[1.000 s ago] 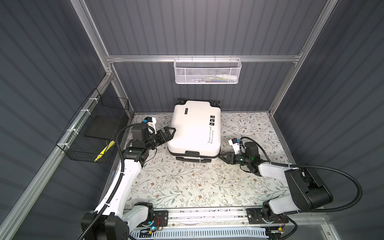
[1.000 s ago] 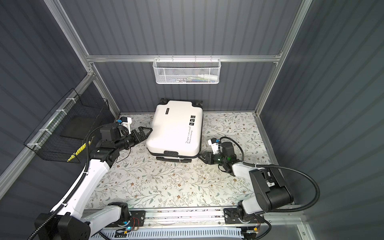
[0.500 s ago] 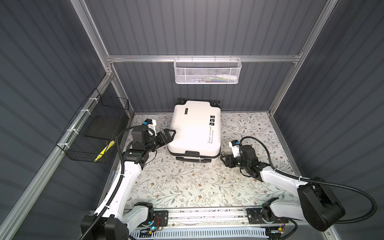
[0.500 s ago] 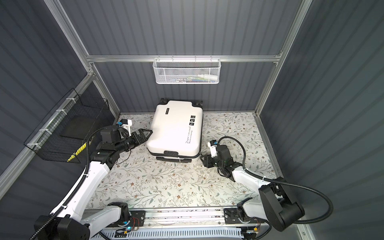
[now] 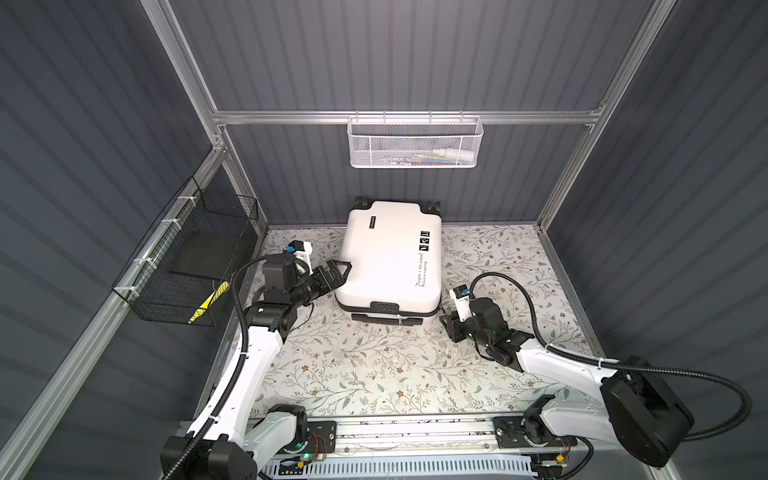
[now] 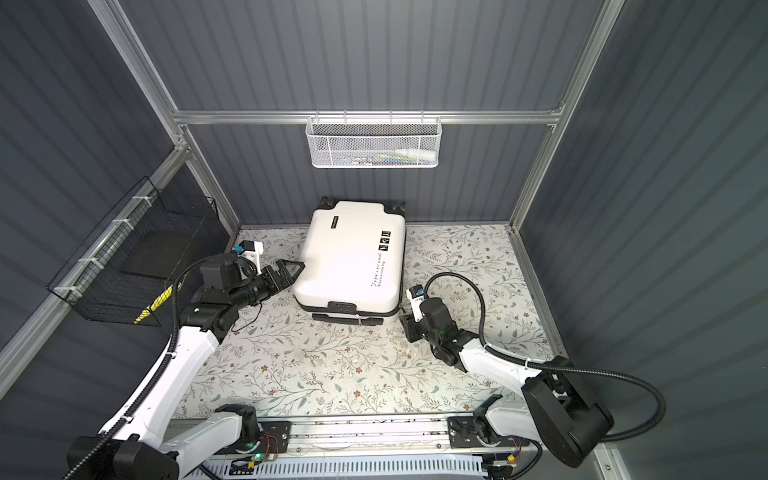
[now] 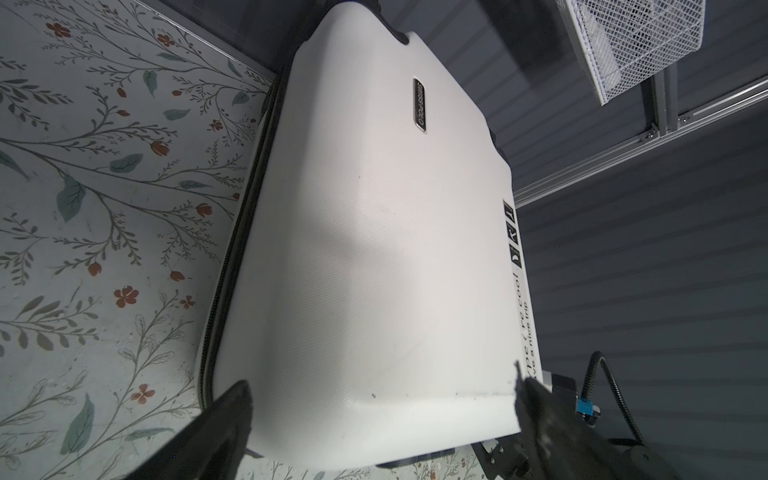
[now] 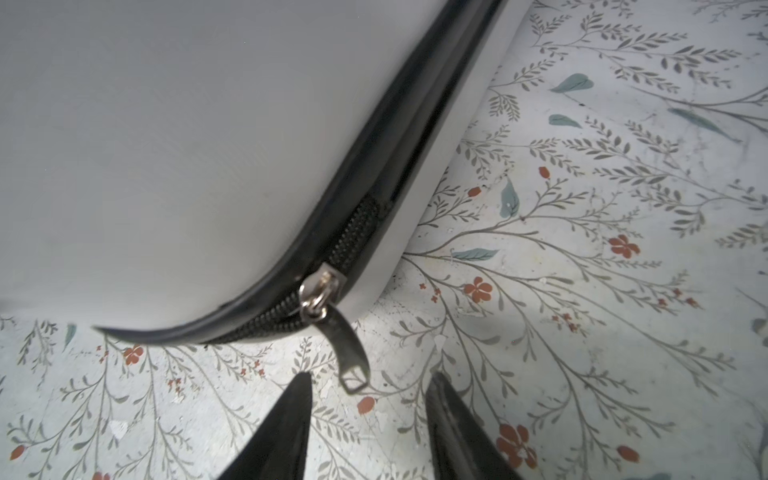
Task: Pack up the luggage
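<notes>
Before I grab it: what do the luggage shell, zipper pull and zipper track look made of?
The luggage shell is likely hard plastic, white with a satin finish: a fine woven-looking texture and soft highlights show up close. The zipper pull looks like metal, silvery and polished, with bright reflections. The zipper track is a black, matte, ribbed coil, probably nylon or similar.

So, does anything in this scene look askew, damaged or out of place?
Nothing is spilled or damaged. Only the luggage lies slightly askew, its sides not parallel to the table edges, and its zipper pull hangs loose at the corner by the half-open right gripper.
</notes>
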